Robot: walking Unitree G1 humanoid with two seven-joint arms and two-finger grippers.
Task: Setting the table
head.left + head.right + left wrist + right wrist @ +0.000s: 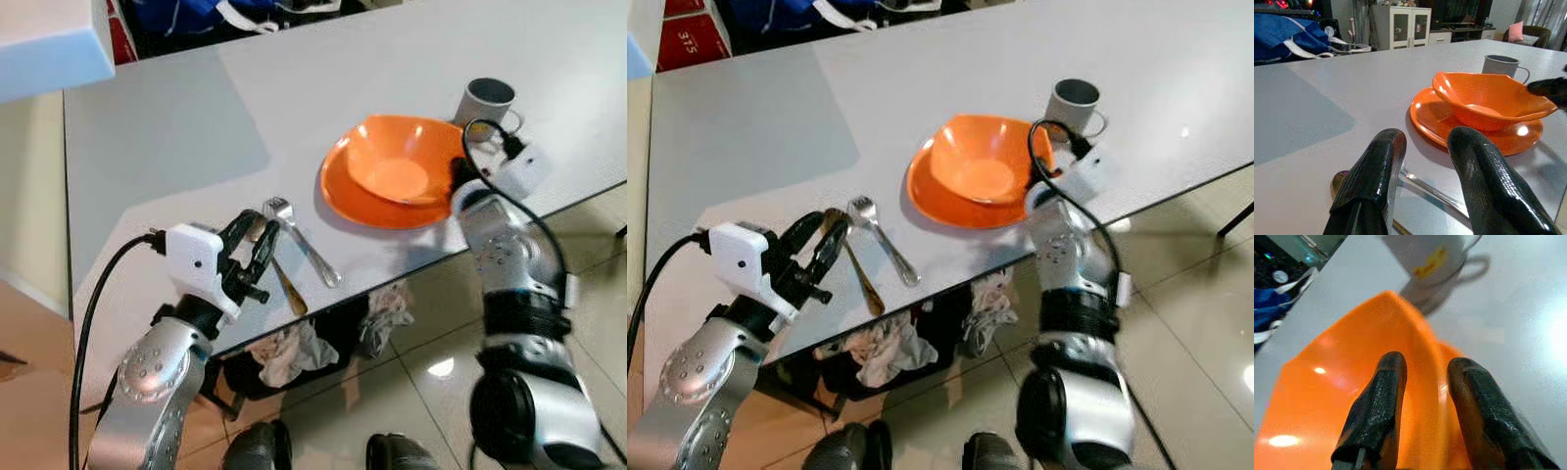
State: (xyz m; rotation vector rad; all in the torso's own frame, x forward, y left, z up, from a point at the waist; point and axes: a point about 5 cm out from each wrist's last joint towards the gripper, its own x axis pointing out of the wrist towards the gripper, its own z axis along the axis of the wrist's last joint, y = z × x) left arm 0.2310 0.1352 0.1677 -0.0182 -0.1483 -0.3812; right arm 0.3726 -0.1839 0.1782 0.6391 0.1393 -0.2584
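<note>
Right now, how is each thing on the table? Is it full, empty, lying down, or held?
Orange bowl: upright on the orange plate, empty.
Mug: upright.
Fork: lying flat.
Spoon: lying flat.
Left gripper: open over the cutlery.
Right gripper: open around the bowl's rim.

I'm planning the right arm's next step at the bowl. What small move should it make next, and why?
Probably shut the right gripper on the orange bowl: its open fingers already straddle the bowl's rim on the side toward the grey mug, and the bowl sits on the orange plate.
</note>
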